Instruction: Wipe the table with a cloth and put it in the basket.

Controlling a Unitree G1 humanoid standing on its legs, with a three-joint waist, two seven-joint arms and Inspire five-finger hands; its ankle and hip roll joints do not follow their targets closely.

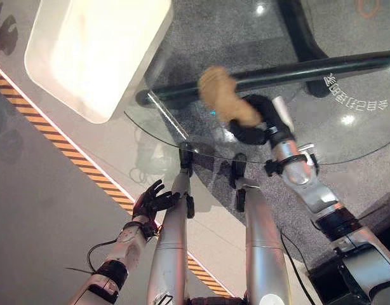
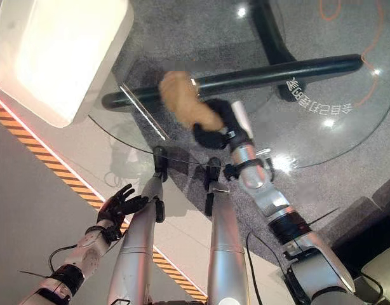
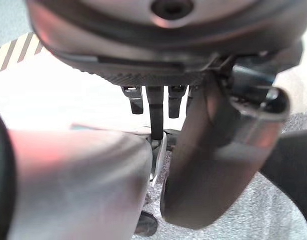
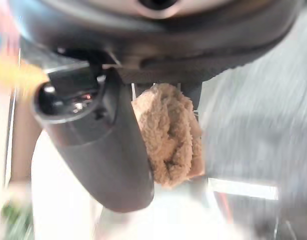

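A tan fluffy cloth (image 1: 224, 96) moves bunched over the round glass table (image 1: 347, 136), near its left rim. My right hand (image 1: 255, 121) is shut on the cloth's near end, fingers curled round it. The right wrist view shows the cloth (image 4: 168, 132) pinched beside the thumb (image 4: 101, 150). Beside the table's edge and lower down, my left hand (image 1: 154, 200) hangs with its fingers spread open, holding nothing. The white basket (image 1: 96, 51) stands on the table at the upper left, over its rim.
A black table foot bar (image 1: 271, 76) runs under the glass. A yellow and black striped tape line (image 1: 68, 149) crosses the floor on the left. White lettering (image 1: 357, 95) is printed on the glass at the right.
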